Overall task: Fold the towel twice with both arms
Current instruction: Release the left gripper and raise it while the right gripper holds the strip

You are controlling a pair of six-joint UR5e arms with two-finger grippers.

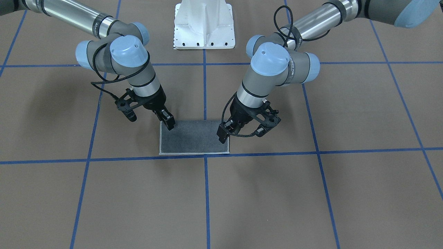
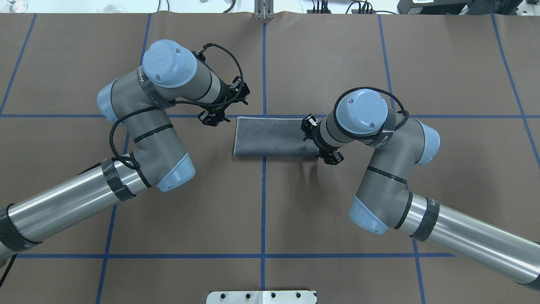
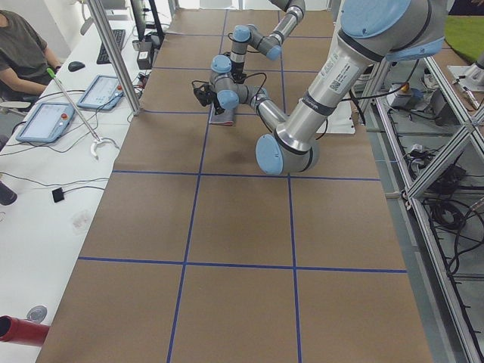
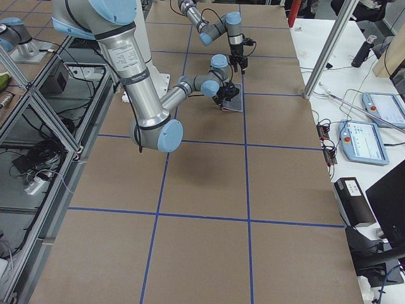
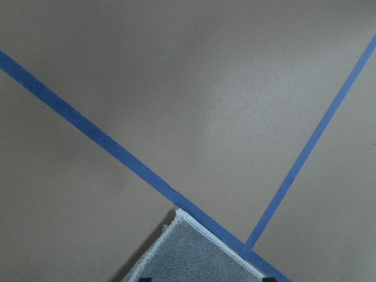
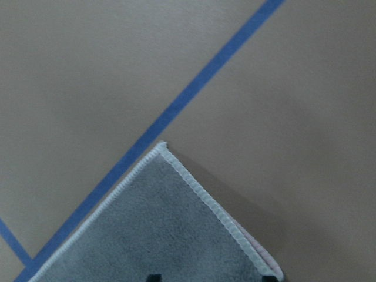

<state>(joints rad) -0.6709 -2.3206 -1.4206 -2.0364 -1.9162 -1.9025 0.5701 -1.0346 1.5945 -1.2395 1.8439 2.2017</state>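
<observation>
Brown table (image 1: 69, 207) — white pedestal (image 1: 204, 27) apart from towel (image 1: 193, 138); left arm (image 1: 270, 76), right arm (image 1: 138, 69): jaws wide.

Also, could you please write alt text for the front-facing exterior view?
A dark grey towel, folded to a rectangle, lies flat on the brown, blue-taped table. The left gripper reaches down at its right-hand end in this view, the right gripper at its top-left corner.

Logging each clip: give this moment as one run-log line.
towel: folded once, grey up | left gripper: open at corner | right gripper: open at corner | second fold: not done
</observation>
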